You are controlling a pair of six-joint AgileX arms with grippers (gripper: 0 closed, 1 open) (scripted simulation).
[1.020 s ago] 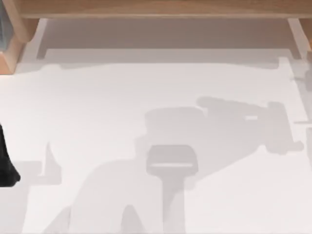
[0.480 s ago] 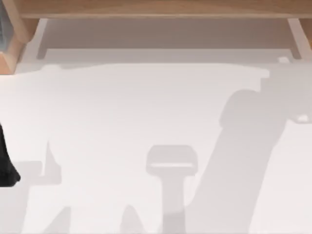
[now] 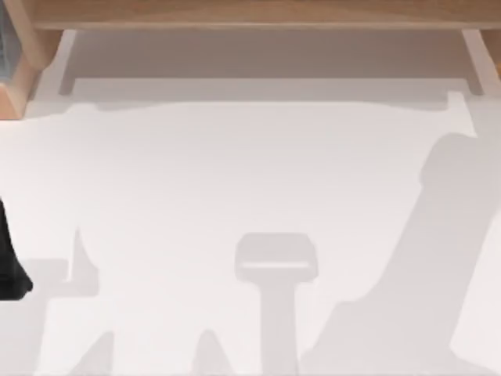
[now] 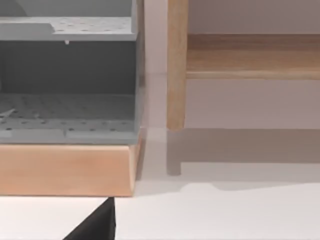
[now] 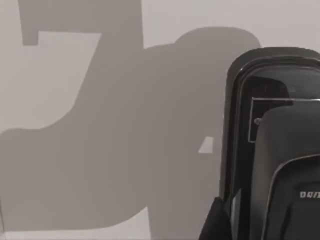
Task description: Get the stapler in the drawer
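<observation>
1. Found a grey rack (image 4: 67, 80) with dotted shelves in the left wrist view; sat on a wooden base (image 4: 65, 170), right on the table.
2. Saw a wooden post (image 4: 176, 65) just beside the rack, standing upright; met a wooden rail (image 4: 252, 55) that ran sideways behind it.
3. Saw the same light wood in the top view as a long wooden frame (image 3: 250, 14) across the far edge; had a wooden block (image 3: 17, 86) at its left end; could not tell which part was the drawer.
4. Spotted the left arm (image 3: 9, 258) as a dark shape at the table's left edge, well apart from the frame; looked parked.
5. Caught a dark tip of the left gripper (image 4: 97, 225) low in the left wrist view, near the wooden base; could not tell how its jaws stood.
6. Found a black shiny thing with a round end, most likely the stapler (image 5: 280, 150), close up in the right wrist view, over the bare table; carried small white letters.
7. Could not tell whether the right gripper's jaws were spread, pressed together or pinching the stapler.
8. Looked down on a plain white table (image 3: 196, 180); lay smooth and flat, with soft grey shadows across the near side and the right side.
</observation>
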